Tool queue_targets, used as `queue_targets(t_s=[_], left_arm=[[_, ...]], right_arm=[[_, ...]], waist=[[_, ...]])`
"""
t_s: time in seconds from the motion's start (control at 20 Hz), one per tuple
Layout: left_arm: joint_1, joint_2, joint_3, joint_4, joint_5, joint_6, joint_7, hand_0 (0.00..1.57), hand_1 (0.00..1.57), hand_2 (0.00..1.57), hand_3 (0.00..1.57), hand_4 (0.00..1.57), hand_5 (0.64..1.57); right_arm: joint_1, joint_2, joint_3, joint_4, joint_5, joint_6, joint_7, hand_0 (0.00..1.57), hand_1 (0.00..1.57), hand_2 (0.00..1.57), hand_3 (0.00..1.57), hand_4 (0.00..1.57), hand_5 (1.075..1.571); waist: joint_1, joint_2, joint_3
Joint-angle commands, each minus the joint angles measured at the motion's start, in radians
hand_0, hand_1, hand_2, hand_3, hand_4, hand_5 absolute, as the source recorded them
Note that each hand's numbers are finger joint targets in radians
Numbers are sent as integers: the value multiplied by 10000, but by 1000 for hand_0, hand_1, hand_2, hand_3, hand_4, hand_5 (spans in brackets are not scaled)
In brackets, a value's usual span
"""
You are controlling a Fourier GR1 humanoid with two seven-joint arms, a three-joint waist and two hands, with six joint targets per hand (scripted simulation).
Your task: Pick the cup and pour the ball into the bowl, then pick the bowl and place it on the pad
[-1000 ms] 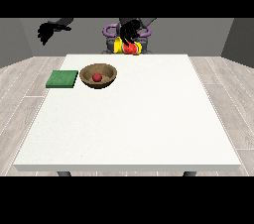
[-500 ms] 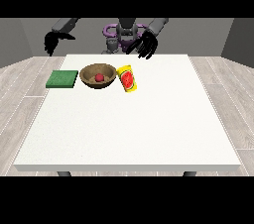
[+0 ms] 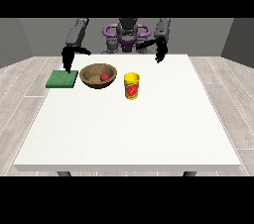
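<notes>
I find the ball (image 3: 104,77) inside the bowl (image 3: 94,80), cup (image 3: 131,86) upright just beside it, both hands (image 3: 68,59) (image 3: 159,52) hanging relaxed and empty, and the bowl not yet on the pad (image 3: 62,79).

Red ball (image 3: 104,76) in brown bowl (image 3: 92,76) between green pad (image 3: 62,79) and upright yellow cup (image 3: 131,86).

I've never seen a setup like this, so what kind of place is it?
Probably a bare test room for robot handling practice: a humanoid robot stands behind a large white table on a wood-plank floor, plain grey walls behind.
</notes>
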Motion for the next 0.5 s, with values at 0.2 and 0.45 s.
queue_targets(t_s=[0.2, 0.45], left_arm=[[607, 667, 627, -488, 1156, -1651, -1470, 0, 0, 0, 0, 0, 1564], [843, 1316, 1540, -311, 1712, -2308, -1653, 0, 0, 0, 0, 0, 1564]], right_arm=[[-1101, 658, -42, 1370, 237, -1341, -811, 0, 0, 0, 0, 306, 1568], [-1115, 604, 331, 2220, 398, -1127, -1135, 0, 0, 0, 0, 244, 1566]], waist=[[483, 485, 63], [-127, 91, 62]])
